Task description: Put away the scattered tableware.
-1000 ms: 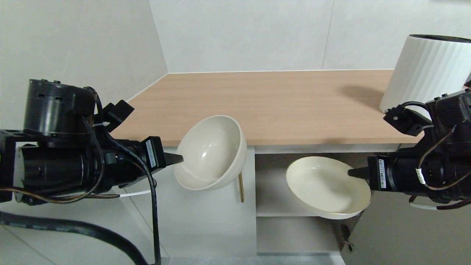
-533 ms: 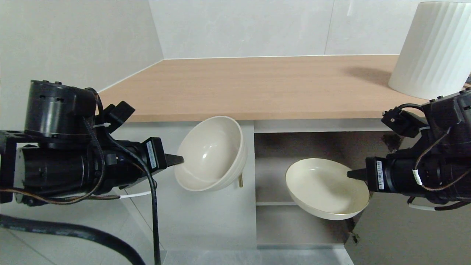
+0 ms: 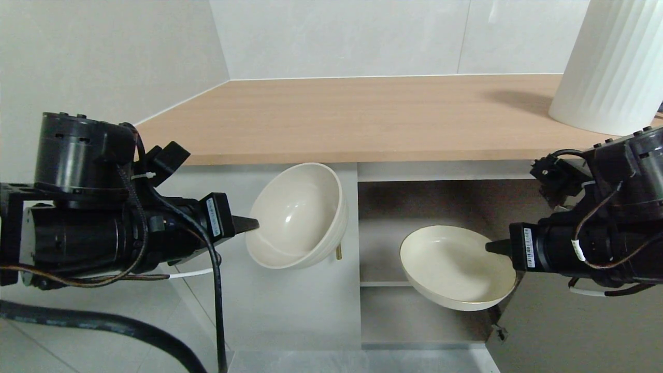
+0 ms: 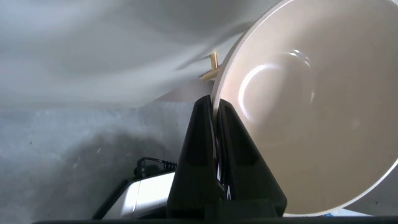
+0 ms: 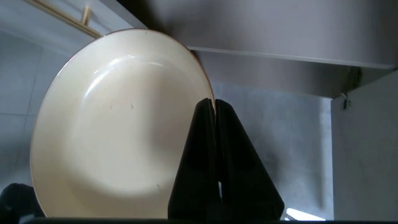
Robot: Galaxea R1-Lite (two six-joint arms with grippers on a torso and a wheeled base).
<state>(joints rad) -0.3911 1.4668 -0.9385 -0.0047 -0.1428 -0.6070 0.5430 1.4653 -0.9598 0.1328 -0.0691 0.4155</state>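
My left gripper point(image 3: 250, 225) is shut on the rim of a deep cream bowl point(image 3: 298, 215), held tilted in front of the shut left cabinet door point(image 3: 290, 305). The left wrist view shows the fingers point(image 4: 214, 134) clamped on the bowl point(image 4: 311, 106) rim. My right gripper point(image 3: 492, 247) is shut on the rim of a shallow cream plate point(image 3: 456, 267), held before the open cabinet compartment point(image 3: 386, 228). The right wrist view shows the plate point(image 5: 118, 118) pinched at its edge by the gripper point(image 5: 214, 109).
A wooden countertop point(image 3: 362, 119) runs above the cabinet, with a white ribbed container point(image 3: 611, 67) at its right end. A shelf board point(image 3: 383, 284) divides the open compartment. A brass handle point(image 3: 339, 252) sits on the left door. The open right door point(image 3: 570, 331) hangs below my right arm.
The whole view has dropped lower against the counter, so more of the cabinet front shows. Both grippers keep their holds; the plate has shifted slightly left toward the open compartment.
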